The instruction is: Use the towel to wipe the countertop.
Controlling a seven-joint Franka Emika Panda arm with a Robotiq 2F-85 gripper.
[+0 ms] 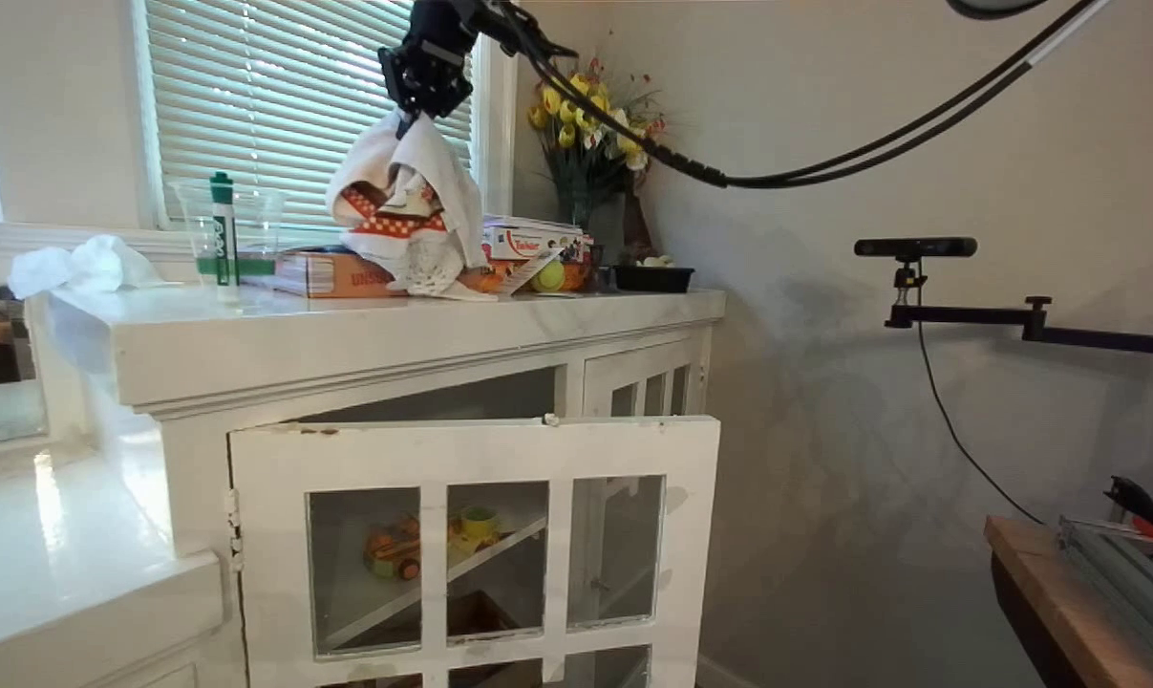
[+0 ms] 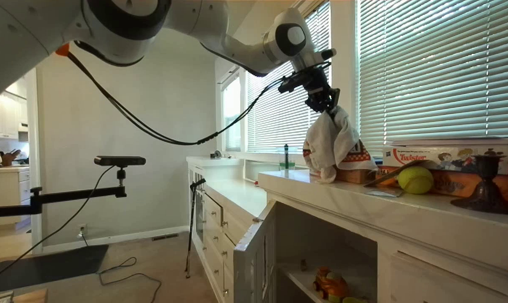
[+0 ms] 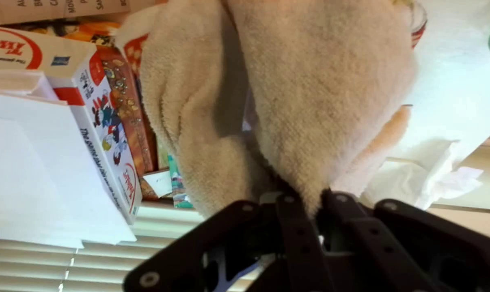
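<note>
The towel is white with red checkered print, and it hangs bunched in both exterior views (image 1: pixel 452 182) (image 2: pixel 321 134). In the wrist view the towel (image 3: pixel 318 89) fills the upper middle. My gripper (image 1: pixel 406 124) is shut on a pinched fold at its top, and this also shows in an exterior view (image 2: pixel 332 112) and the wrist view (image 3: pixel 309 198). The fingertips are partly hidden by cloth. The towel's lower end reaches down to the white countertop (image 1: pixel 423 330) (image 2: pixel 304 185); I cannot tell how firmly it touches.
A cardboard box (image 1: pixel 347 275) stands behind the towel. A green marker (image 1: pixel 223 229), clear cup (image 1: pixel 266 205) and crumpled tissue (image 1: pixel 84 266) lie to one side. A Twister box (image 2: pixel 426 158), tennis ball (image 2: pixel 415 180) and candlestick (image 2: pixel 487 181) stand opposite. A cabinet door (image 1: pixel 480 449) hangs open below.
</note>
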